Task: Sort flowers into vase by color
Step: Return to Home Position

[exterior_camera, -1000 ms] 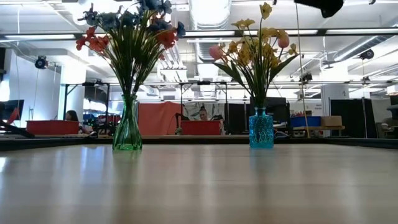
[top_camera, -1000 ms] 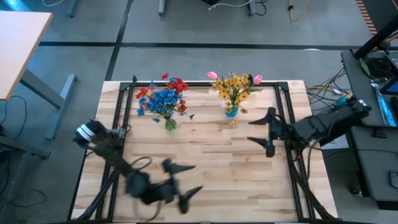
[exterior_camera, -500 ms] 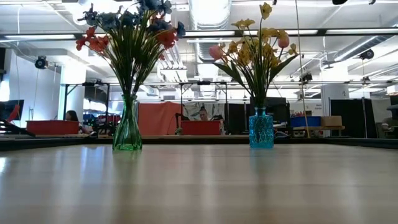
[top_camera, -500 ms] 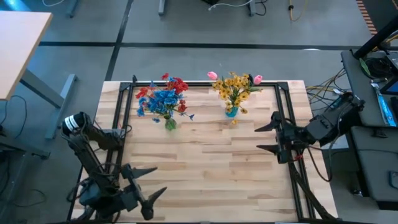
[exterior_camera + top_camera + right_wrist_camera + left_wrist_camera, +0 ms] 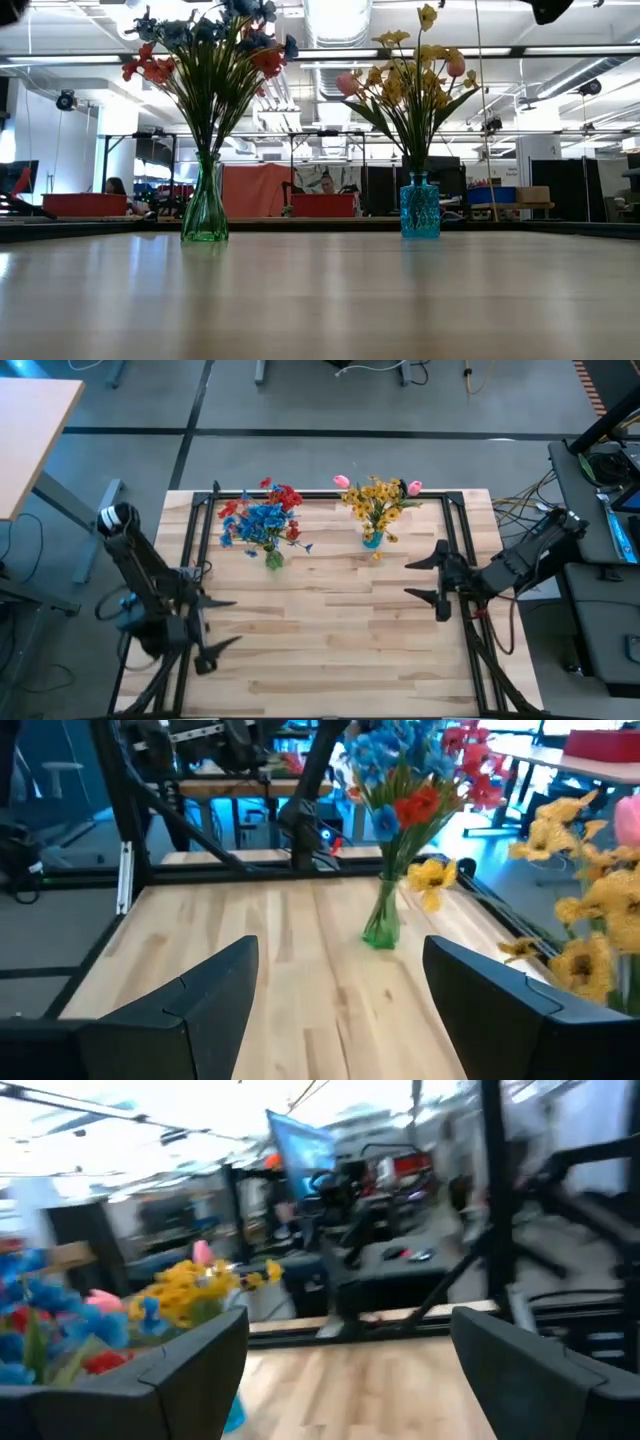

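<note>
— Two empty claws, spread wide: left claw (image 5: 228, 622), right claw (image 5: 410, 580)?
— Yes. Just pulled left claw back to the surface (image 5: 330, 650) edge. Now red and blue flowers (image 5: 262, 518) in green vase (image 5: 205, 215), yellow and pink flowers (image 5: 376, 498) in blue vase (image 5: 420, 214). Looks sorted.

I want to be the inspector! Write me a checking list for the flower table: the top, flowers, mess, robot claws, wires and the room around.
Surface: wooden table, light planks.
Job's things: red and blue flowers in the green vase; yellow flowers with pink buds in the blue vase.
Clutter: nothing seen.
Grippers: left gripper open, empty, over the table's left side; right gripper open, empty, by its right edge.
Cables: bundle beyond the table's right edge.
Surroundings: desk to the left; people sit far behind.
</note>
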